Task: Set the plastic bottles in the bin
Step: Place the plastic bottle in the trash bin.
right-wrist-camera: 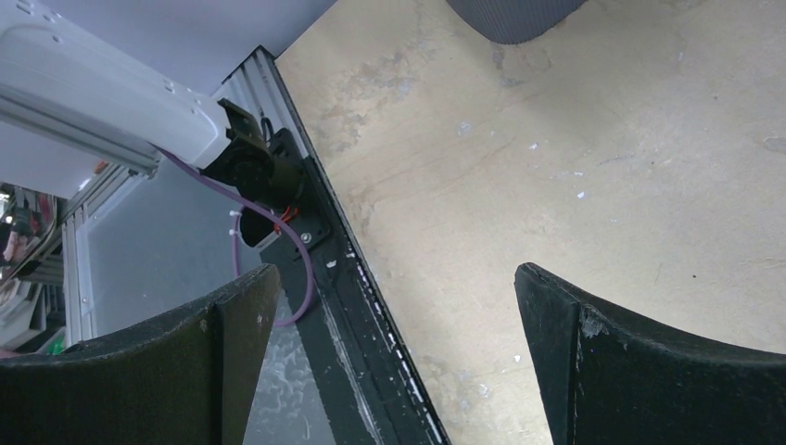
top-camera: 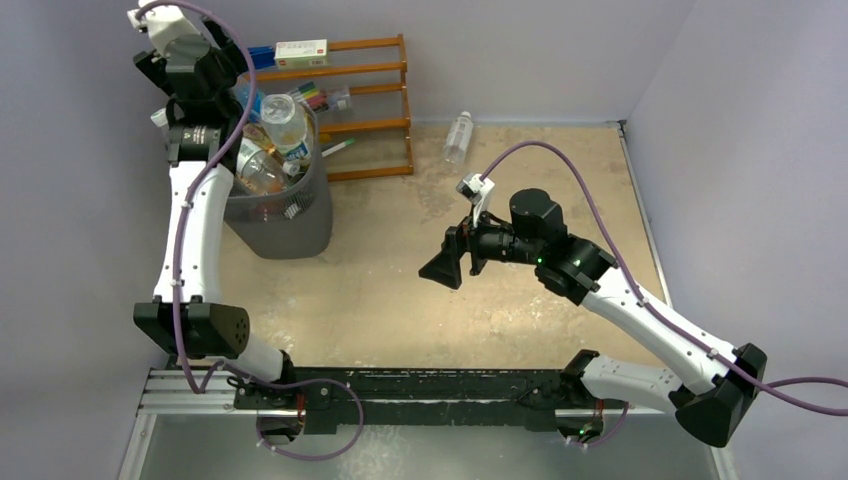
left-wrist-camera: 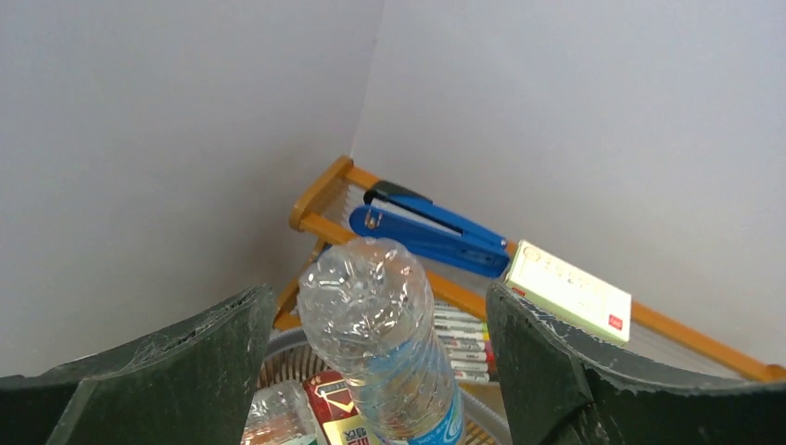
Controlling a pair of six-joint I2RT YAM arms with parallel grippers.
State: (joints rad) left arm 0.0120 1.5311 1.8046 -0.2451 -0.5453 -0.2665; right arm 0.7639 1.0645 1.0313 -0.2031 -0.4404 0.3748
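Straddling one bottle [left-wrist-camera: 385, 343], left tool [left-wrist-camera: 377, 306] apart, right tool [right-wrist-camera: 396, 278] apart, one bin [top-camera: 290, 235], one stray bottle [top-camera: 457, 136]

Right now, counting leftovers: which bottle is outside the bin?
The clear bottle lying on the table right of the wooden rack; the others are piled in the grey bin.

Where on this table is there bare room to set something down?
Widest bare table: between the bin and the open right pincer, down to the base rail. Also bare: the far corner right of the loose bottle. Crowded: the bin's mouth, heaped with bottles under the left pincer, and the rack beside it.
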